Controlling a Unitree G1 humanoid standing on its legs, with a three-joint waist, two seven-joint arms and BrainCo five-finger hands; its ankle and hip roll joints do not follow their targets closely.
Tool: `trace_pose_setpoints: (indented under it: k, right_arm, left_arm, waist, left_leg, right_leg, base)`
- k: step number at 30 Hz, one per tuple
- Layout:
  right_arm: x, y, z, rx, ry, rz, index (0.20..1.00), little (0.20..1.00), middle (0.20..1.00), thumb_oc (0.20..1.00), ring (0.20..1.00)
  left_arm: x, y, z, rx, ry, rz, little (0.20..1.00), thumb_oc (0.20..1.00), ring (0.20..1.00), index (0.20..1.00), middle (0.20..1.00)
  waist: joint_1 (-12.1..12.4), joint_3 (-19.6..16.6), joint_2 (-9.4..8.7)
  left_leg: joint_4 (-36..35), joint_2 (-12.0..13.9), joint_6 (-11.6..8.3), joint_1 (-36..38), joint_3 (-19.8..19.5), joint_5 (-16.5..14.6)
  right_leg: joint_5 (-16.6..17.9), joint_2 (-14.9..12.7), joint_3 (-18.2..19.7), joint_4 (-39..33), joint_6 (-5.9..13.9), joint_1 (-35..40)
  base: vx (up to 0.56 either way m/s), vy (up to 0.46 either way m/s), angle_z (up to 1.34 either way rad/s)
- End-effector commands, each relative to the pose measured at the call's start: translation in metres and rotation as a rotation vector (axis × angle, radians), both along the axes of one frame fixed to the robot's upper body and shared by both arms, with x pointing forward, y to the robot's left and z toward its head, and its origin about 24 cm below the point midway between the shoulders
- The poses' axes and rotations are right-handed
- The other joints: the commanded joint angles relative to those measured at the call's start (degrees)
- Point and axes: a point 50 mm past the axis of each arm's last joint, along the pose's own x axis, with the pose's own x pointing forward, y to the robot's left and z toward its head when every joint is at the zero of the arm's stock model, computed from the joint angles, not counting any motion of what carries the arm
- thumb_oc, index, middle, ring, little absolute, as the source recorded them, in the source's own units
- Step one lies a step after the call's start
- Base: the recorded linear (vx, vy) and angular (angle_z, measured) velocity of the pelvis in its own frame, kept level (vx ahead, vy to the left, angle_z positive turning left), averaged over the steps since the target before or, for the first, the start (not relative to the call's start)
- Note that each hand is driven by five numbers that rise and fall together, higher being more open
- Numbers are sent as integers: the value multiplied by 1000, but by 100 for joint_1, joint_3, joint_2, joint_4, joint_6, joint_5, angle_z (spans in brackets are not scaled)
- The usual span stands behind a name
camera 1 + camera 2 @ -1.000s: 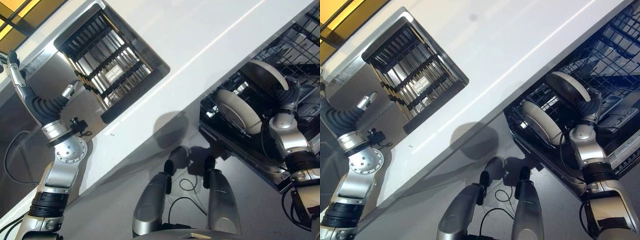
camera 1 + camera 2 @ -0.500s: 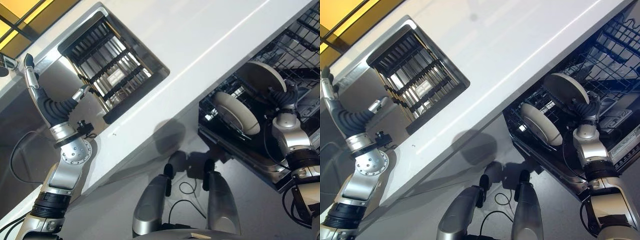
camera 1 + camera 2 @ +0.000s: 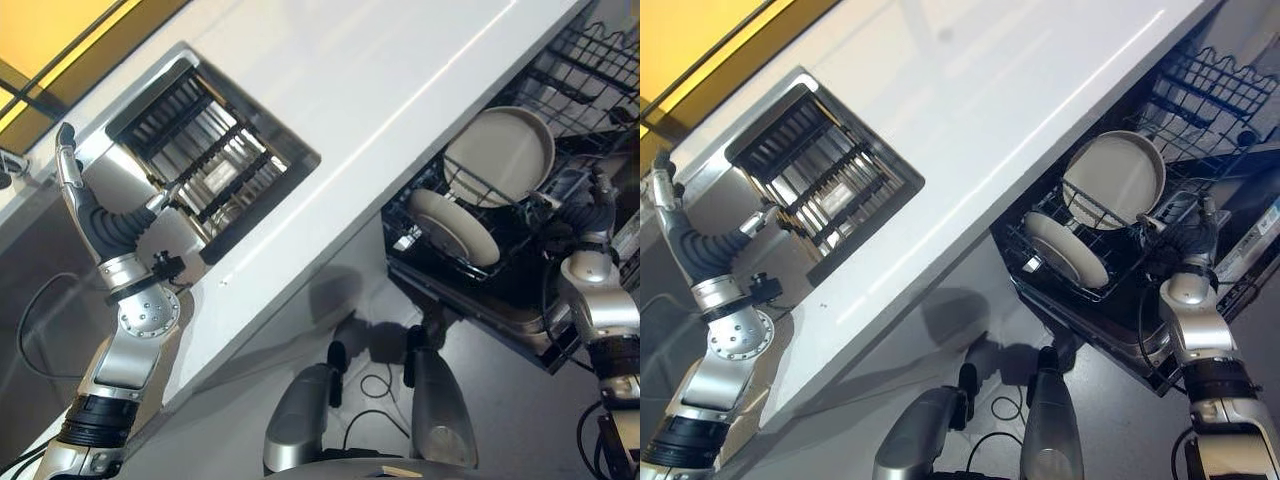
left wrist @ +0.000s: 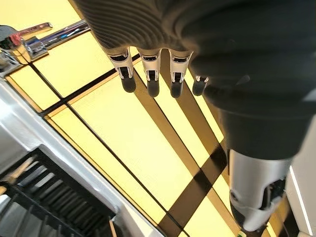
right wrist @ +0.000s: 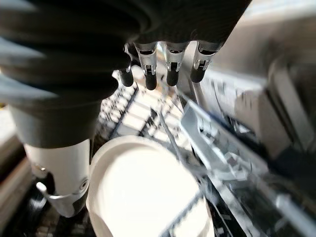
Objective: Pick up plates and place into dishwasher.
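Note:
Two pale round plates stand on edge in the dark wire dishwasher rack at the right: the upper plate and a lower plate in front of it. My right hand hovers just beside the upper plate, apart from it, fingers straight and open. In the right wrist view the fingers reach out above a plate without touching it. My left hand is raised open at the sink's near corner, holding nothing; its fingers point toward the yellow tiled wall.
A steel sink with a black slatted rack is set into the white counter. A chrome faucet stands at the wall. An upper wire basket juts out behind the plates.
My right hand has drawn back from the upper plate, which stays standing in the rack. The left hand has lifted a little by the sink. The camera has shifted.

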Motion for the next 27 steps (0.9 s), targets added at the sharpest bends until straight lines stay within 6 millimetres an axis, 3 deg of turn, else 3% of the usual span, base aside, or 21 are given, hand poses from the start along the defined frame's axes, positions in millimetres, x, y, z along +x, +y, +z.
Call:
trace_pose_setpoints:
  k: [1,7,10,15,22,27]
  right_arm:
    - [-8,6,17,-67,-93,21,1000,1000,1000,1000,1000]
    - [-23,6,0,-2,-63,42,1000,1000,1000,1000,1000]
    - [-25,6,-5,73,-98,13,1000,1000,1000,1000,1000]
    - [-16,19,-7,142,-144,82,1000,1000,1000,1000,1000]
    - [22,34,44,210,-360,179,1000,1000,1000,1000,1000]
    - [30,30,63,268,-466,120,1000,1000,1000,1000,1000]
  left_arm:
    - [-20,12,-3,3,-6,30,1000,1000,1000,1000,1000]
    - [-26,12,-19,-7,66,25,1000,1000,1000,1000,1000]
    - [-27,7,-27,-18,92,19,1000,1000,1000,1000,1000]
    - [-26,-2,-39,-66,108,14,1000,1000,1000,1000,1000]
    - [-9,-13,-28,-108,25,8,1000,1000,1000,1000,1000]
    - [-4,-16,-22,-130,-14,16,1000,1000,1000,1000,1000]
  waist:
    - [-121,-494,-386]
    - [-155,-683,-398]
    - [-185,-623,-362]
    - [-264,-392,-139]
    - [-195,153,139]
    - [-186,361,264]
  left_leg:
    - [949,-57,133,-564,36,650]
    - [1351,-181,156,-477,99,522]
    - [1952,-305,213,-645,174,448]
    - [2537,-491,273,-1047,245,473]
    - [2613,-790,256,-1603,226,560]
    - [2686,-874,272,-1922,231,659]
  right_leg:
    - [637,7,-142,-1785,-20,1178]
    - [668,-55,-74,-1838,7,1430]
    - [668,-86,-18,-1698,-36,1378]
    - [659,-73,164,-1350,-64,1003]
    - [747,-157,246,-1152,-2,260]
    - [726,-187,217,-940,6,-262]
  base:
    - [48,50,2]
    - [64,74,-6]
    - [18,103,-14]
    - [-85,189,-13]
    - [-187,112,-5]
    - [-109,84,11]
